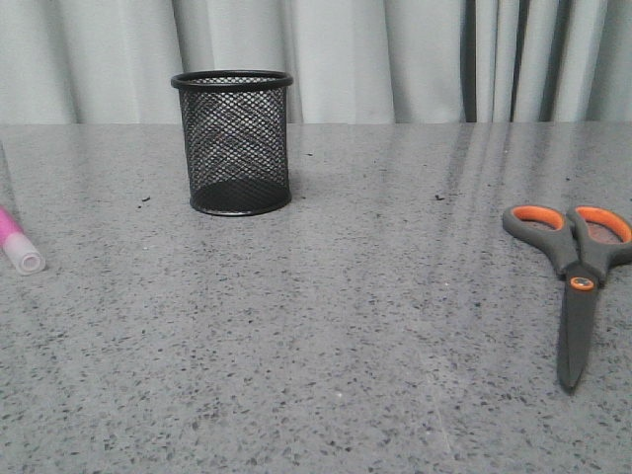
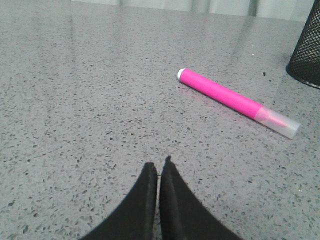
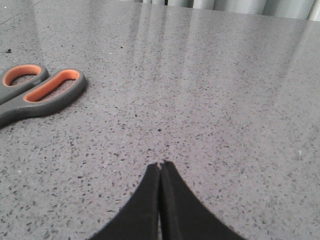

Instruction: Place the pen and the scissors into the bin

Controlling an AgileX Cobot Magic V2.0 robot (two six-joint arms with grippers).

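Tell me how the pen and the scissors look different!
The pen is bright pink with a clear cap; the scissors are dark grey with orange-lined handles. The pen is one slim stick on the table's left; the scissors have two loops and lie right. Both lie flat, outside the mesh cup.

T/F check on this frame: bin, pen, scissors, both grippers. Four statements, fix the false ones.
1. The bin stands upright and holds nothing. True.
2. The pen is inside the bin. False: it lies flat on the table.
3. The scissors lie closed on the table. True.
4. The left gripper is shut on the pen. False: shut on nothing, apart from the pen; the right gripper likewise holds nothing.
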